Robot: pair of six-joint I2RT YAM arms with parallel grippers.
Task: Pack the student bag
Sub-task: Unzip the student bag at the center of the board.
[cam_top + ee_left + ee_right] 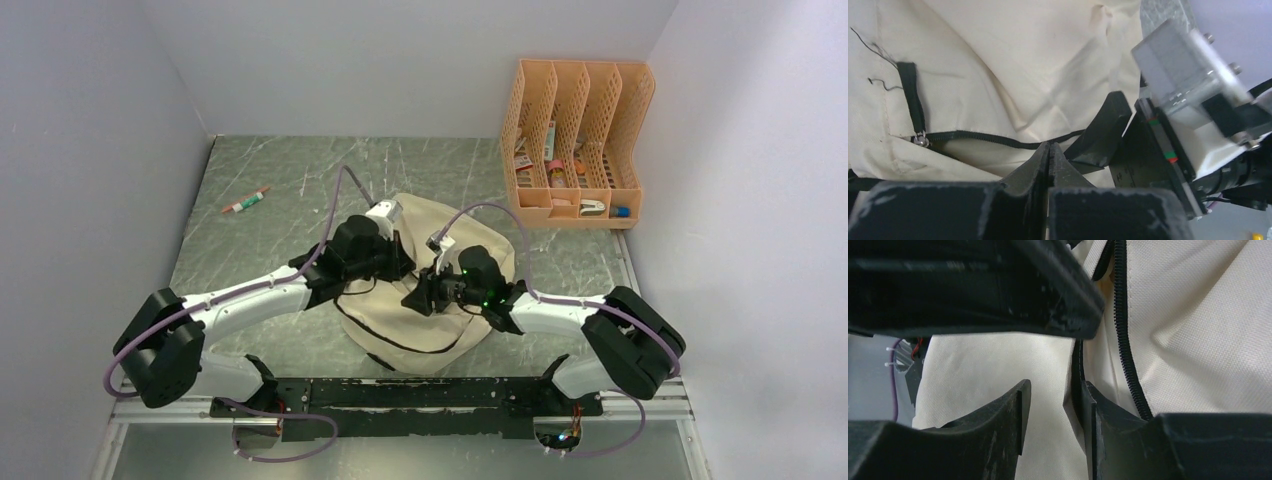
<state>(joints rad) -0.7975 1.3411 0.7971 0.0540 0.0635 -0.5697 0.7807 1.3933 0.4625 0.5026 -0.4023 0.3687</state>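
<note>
The bag (pixel 425 345) lies at the middle of the table (pixel 290 180), just ahead of the arm bases, its black zip (pixel 978 136) running across the cream cloth. The left gripper (pixel 1048 146) hovers above it with fingers pressed fully together at the zip line (whether any cloth is pinched, I cannot tell). Just beside it, the right gripper (pixel 1050 395) has its fingers apart, with cloth showing in the gap. An orange organizer (pixel 575 140) stands at the far right, and a pen (pixel 245 202) lies far left.

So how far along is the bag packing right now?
Early. Nothing visibly packed: supplies sit in the orange organizer, a marker lies on the table. In hand: left gripper shut at the zipper of the student bag, right gripper open beside it. Remaining: opening the bag, loading everything.
</note>
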